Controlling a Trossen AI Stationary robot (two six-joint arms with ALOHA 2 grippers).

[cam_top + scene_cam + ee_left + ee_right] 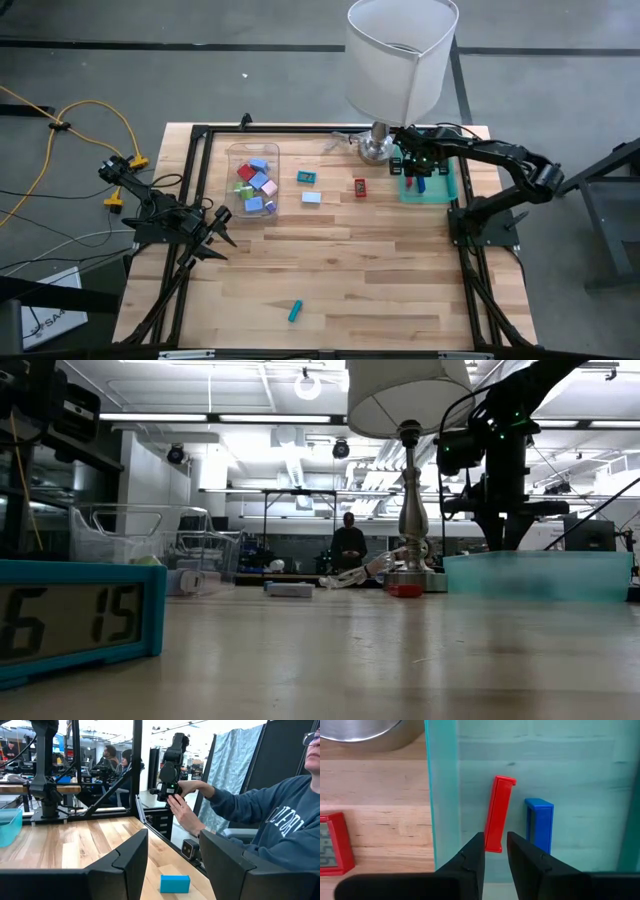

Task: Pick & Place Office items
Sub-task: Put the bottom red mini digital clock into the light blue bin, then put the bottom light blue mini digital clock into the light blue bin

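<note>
A teal tray (pixel 428 184) sits at the far right by the lamp base. In it lie a red piece (pixel 498 812) and a dark blue piece (pixel 539 822), side by side on the tray floor. My right gripper (pixel 495 845) points down over the tray, open by a narrow gap, its fingertips on either side of the red piece's end. A clear bin (pixel 252 178) at the far left holds several office items. Loose on the table are a teal piece (pixel 306 177), a light blue block (pixel 311 197), a red piece (pixel 360 186) and a teal one (pixel 296 311). My left gripper (pixel 222 232) waits open at the left edge.
The white-shaded lamp (pixel 398 60) stands on its metal base (pixel 375 148) just beside the tray. A black frame (pixel 200 135) runs around the table. A person (pixel 260 820) sits beyond the table's edge, with a hand (pixel 182 810) on a device.
</note>
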